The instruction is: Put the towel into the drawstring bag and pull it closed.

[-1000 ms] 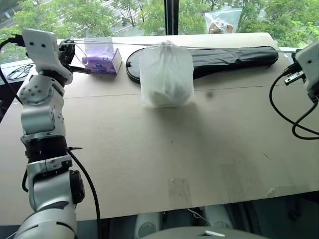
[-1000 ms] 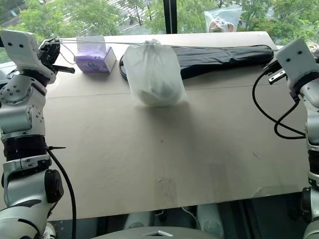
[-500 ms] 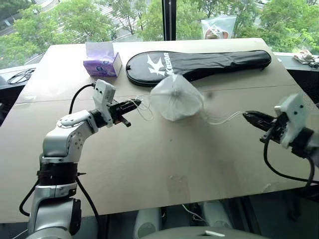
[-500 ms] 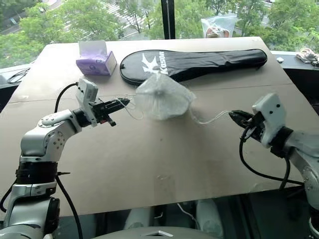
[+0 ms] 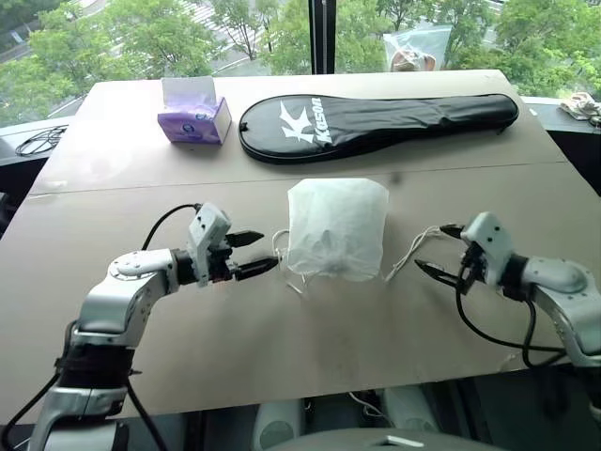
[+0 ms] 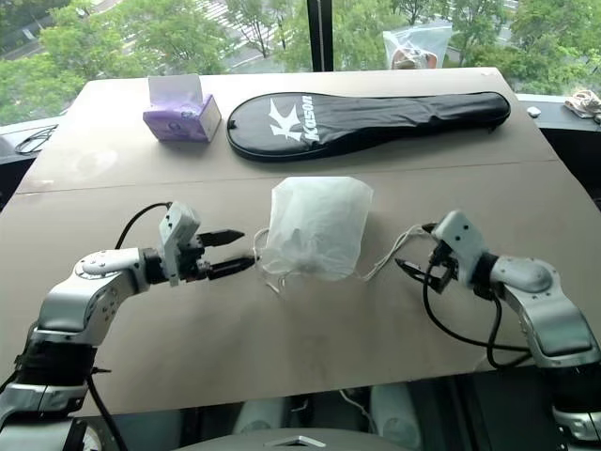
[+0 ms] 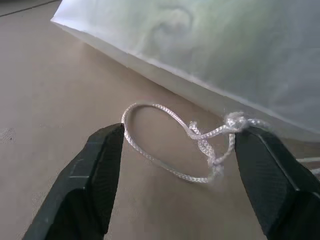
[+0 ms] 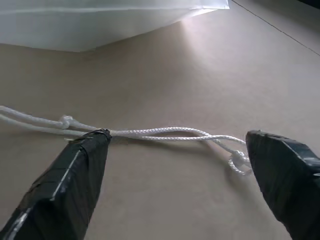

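Thin white translucent fabric drawstring bag lies flat on the brown board tabletop, mid-table between my two arms, gathered mouth end toward me. A pale greenish lump shows faintly through the fabric, so the light-green terry towel is inside, low in the bag near the mouth. Can't confirm from these views how tightly the mouth is cinched. My left gripper sits just left of the bag's near corner, pointing at it, both black fingers spread apart with nothing between them but air. The left wrist view shows the cream cord loop with its knot lying slack on the table in the gap between the fingers, not pinched; whether it brushes a fingertip is unclear. My right gripper is on the other side, off the bag's right edge, fingers also spread wide. The right-hand cream cord runs loose across the tabletop from the bag toward that gripper and lies in the gap between its fingers, one end touching or passing under one fingertip, not clamped. Behind the bag, well apart, lies a long black racket cover with white lettering, and a purple tissue box stands at the far left. A clear plastic bag is beyond the table's far edge.
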